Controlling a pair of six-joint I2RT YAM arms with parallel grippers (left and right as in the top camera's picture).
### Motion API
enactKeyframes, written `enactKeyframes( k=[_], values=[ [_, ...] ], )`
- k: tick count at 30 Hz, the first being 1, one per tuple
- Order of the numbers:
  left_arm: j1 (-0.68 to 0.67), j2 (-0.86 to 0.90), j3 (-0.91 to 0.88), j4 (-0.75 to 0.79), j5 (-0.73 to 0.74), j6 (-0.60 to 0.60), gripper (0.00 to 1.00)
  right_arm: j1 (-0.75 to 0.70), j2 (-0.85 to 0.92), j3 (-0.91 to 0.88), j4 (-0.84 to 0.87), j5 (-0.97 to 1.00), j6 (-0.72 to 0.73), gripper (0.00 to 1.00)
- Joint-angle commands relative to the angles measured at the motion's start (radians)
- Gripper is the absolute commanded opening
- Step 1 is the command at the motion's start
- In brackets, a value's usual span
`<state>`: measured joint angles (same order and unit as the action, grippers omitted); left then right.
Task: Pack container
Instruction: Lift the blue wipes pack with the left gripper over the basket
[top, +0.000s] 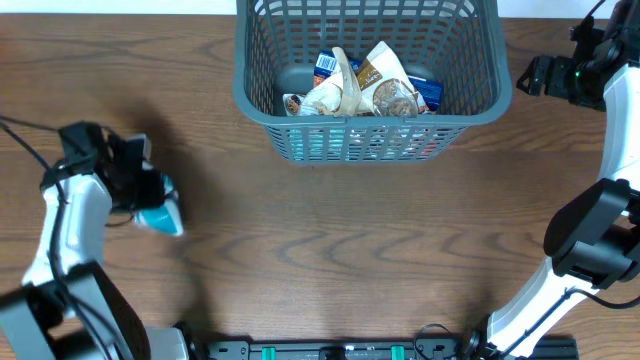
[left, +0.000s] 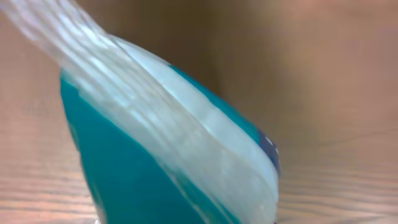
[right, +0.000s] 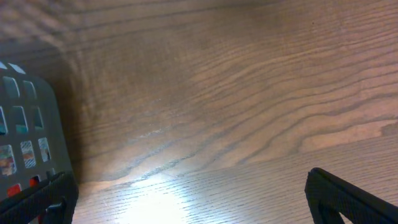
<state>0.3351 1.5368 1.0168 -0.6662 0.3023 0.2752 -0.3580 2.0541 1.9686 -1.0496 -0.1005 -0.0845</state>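
The grey-blue slotted basket (top: 262, 88) stands at the back middle of the table and holds several snack packets (top: 365, 88). Its wall also shows at the left edge of the right wrist view (right: 25, 130). My left gripper (top: 148, 192) is at the left of the table, shut on a teal and white snack packet (top: 165, 216). That packet fills the left wrist view (left: 155, 155) and hides the fingers. My right gripper (top: 533, 76) is open and empty just right of the basket, with both fingertips wide apart over bare wood (right: 193, 205).
The wooden table (top: 350, 250) runs between the basket and the front edge. A black rail (top: 340, 350) lies along the front edge. The arm bases stand at the front left (top: 60, 310) and front right (top: 590, 240).
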Motion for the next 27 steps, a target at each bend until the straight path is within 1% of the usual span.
enactKeyframes(
  k=[1, 6, 10, 13, 18, 20, 22, 24, 27],
  values=[
    [-0.057, -0.106, 0.175, 0.021, 0.06, -0.079, 0.06, -0.008, -0.033, -0.001, 0.002, -0.002, -0.01, 0.99],
    [-0.147, -0.119, 0.425, 0.021, 0.06, -0.162, 0.06, -0.008, -0.033, -0.001, -0.002, -0.002, -0.01, 0.99],
    [-0.222, -0.111, 0.593, 0.048, 0.046, -0.162, 0.06, -0.008, -0.033, -0.001, -0.002, -0.002, -0.01, 0.99],
    [-0.285, -0.106, 0.693, 0.124, 0.045, -0.162, 0.06, -0.008, -0.033, -0.001, -0.002, -0.002, -0.01, 0.99],
    [-0.395, -0.083, 0.768, 0.319, 0.046, -0.153, 0.06, -0.008, -0.033, -0.001, -0.006, -0.002, -0.01, 0.99],
    [-0.45, -0.068, 0.769, 0.41, 0.046, -0.11, 0.06, -0.008, -0.033, -0.001, -0.009, -0.001, -0.01, 0.99],
    [-0.498, -0.04, 0.771, 0.476, 0.045, -0.097, 0.06, -0.008, -0.033, -0.001, -0.012, -0.002, -0.01, 0.99],
    [-0.537, -0.003, 0.784, 0.496, 0.046, -0.093, 0.06, -0.008, -0.033, -0.001, -0.014, -0.002, -0.01, 0.99],
    [-0.581, 0.071, 0.828, 0.48, 0.046, -0.093, 0.06, -0.008, -0.033, -0.001, -0.017, -0.002, -0.01, 0.99]
  ],
)
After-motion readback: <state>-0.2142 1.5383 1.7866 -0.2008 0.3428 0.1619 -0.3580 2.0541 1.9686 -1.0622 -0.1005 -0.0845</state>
